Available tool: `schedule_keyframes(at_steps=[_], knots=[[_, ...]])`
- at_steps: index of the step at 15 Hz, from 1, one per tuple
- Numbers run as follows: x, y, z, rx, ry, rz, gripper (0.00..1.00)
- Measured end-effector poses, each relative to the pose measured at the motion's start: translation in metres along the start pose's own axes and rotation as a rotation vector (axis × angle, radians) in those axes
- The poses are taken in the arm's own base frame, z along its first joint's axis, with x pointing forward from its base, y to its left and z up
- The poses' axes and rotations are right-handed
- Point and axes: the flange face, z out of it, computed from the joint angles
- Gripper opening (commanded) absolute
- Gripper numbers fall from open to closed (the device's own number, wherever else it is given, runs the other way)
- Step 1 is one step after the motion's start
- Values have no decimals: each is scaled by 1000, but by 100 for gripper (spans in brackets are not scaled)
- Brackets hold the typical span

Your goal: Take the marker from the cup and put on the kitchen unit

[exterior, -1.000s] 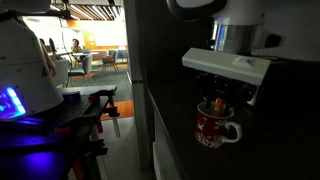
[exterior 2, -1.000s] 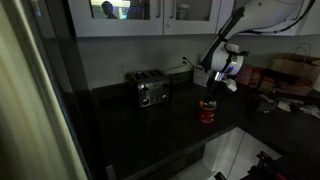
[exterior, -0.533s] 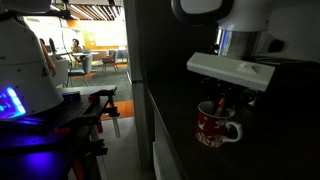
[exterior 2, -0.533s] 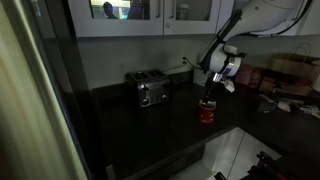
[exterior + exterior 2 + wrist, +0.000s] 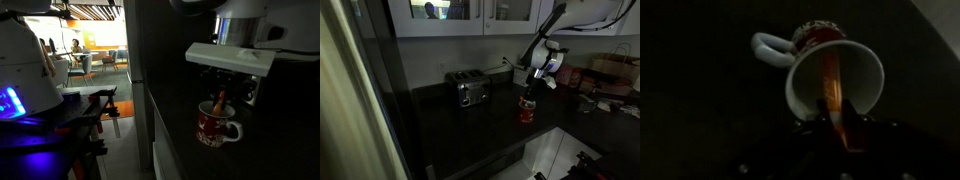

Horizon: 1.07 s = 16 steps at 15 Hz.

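The red patterned mug (image 5: 213, 129) stands upright on the dark countertop (image 5: 470, 135); it also shows in the other exterior view (image 5: 527, 112). In the wrist view the mug (image 5: 868, 62) shows its white inside, with its handle to the left. The orange marker (image 5: 831, 80) leans out of the mug, its lower end still inside. My gripper (image 5: 833, 118) hangs straight over the mug, its fingers shut on the marker's upper part. The gripper (image 5: 220, 97) and the marker (image 5: 219, 105) also show in an exterior view.
A silver and black toaster (image 5: 472, 91) stands on the counter beside the mug, toward the wall. A brown paper bag (image 5: 616, 68) and small items sit at the counter's far end. Wall cabinets (image 5: 470, 15) hang above. The counter's front edge (image 5: 510, 155) runs close by.
The gripper with the marker has risen slightly over the mug. The mug has not moved.
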Motion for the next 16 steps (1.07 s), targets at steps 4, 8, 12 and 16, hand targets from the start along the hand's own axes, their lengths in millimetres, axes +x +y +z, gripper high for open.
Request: schedule_keyframes(at_steps=[4,8,12,16], knots=[[7,-19,-45,-38,49,30,5],[21,-34,-86,-8,137,188,5],[38,-44,-87,123,132,294,5],[68,-38,-47,261,159,331,5]])
